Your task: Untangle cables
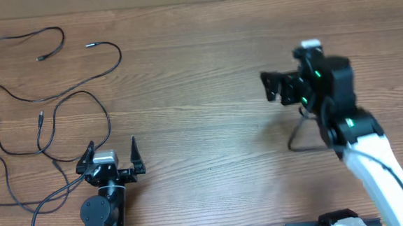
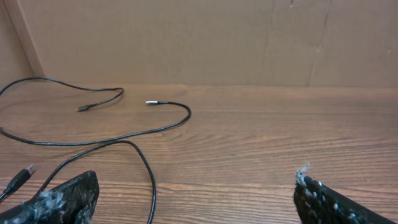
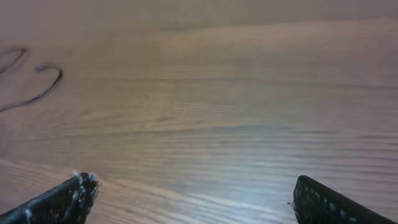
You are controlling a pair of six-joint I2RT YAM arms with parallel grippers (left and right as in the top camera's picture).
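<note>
1. closest to the base is the left gripper [image 1: 112, 143], raised above the near edge of the table [image 1: 204, 43]. its jaws are spread as wide as they go and there's nothing in them. the left wrist view shows only bare wood between the two fingers [image 2: 62, 196].
2. the cables [image 1: 25, 100] are all on the left part of the table, in loose loops running from the near edge out to the far-left corner. one strand passes right by the left gripper's left finger. in the left wrist view a small plug [image 2: 28, 169] lies just beside that same finger.
3. a bit further out, left of the gripper, a few strands cross over each other, so that patch looks tangled. two plug tips lie there near each other, but i can't tell which cord each one belongs to.
4. further out on the right half is the right gripper [image 1: 269, 88], pointing left and well apart from the cables. its jaws are wide open too and hold nothing. its wrist view is blurry, mostly wood, with a bit of cable far off to the left.
5. farthest out is the biggest loop, in the far-left corner. its two metal-tipped ends lie apart from each other on the wood.
6. behind the table there's a cardboard wall [image 2: 186, 37].
</note>
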